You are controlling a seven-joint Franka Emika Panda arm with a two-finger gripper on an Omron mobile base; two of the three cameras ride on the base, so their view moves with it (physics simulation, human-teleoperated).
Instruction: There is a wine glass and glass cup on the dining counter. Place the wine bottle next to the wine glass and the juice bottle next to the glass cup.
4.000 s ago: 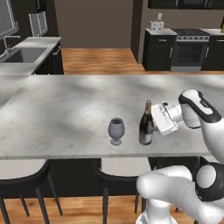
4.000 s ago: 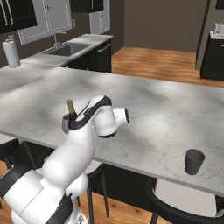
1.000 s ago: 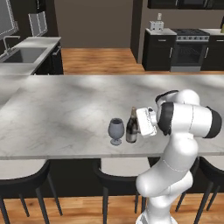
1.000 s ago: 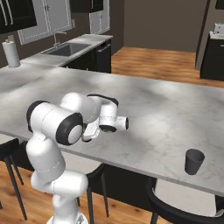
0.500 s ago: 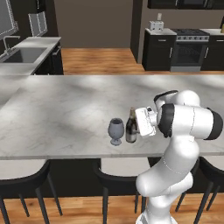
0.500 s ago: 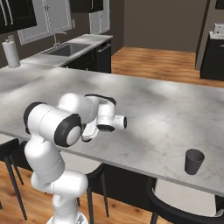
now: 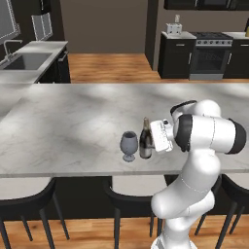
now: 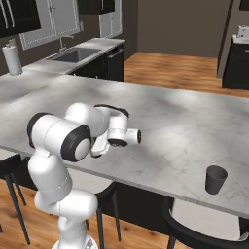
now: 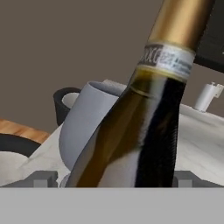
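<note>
The wine glass (image 7: 129, 145) stands near the front edge of the dining counter (image 7: 73, 121). Just right of it the wine bottle (image 7: 145, 129) is upright, its base on or just above the marble, with my gripper (image 7: 150, 142) shut on its body from the right. In the hand view the wine bottle (image 9: 144, 131) leans between the fingertips (image 9: 43, 178) of my gripper (image 9: 113, 180), and the wine glass (image 9: 85, 127) sits close behind it. The glass cup (image 8: 215, 179) stands apart, far along the dining counter (image 8: 185, 121) near its front edge. The juice bottle is out of view.
Dark stools (image 7: 131, 194) are tucked under the counter's front edge, and another stool (image 8: 204, 233) sits below the glass cup. Across the aisle are a kitchen counter with a sink (image 7: 24, 61), a stove (image 7: 209, 48) and a paper towel roll (image 8: 12, 59).
The arm has carried the wine bottle left along the counter until it is beside the wine glass. Over the last second it has barely moved.
</note>
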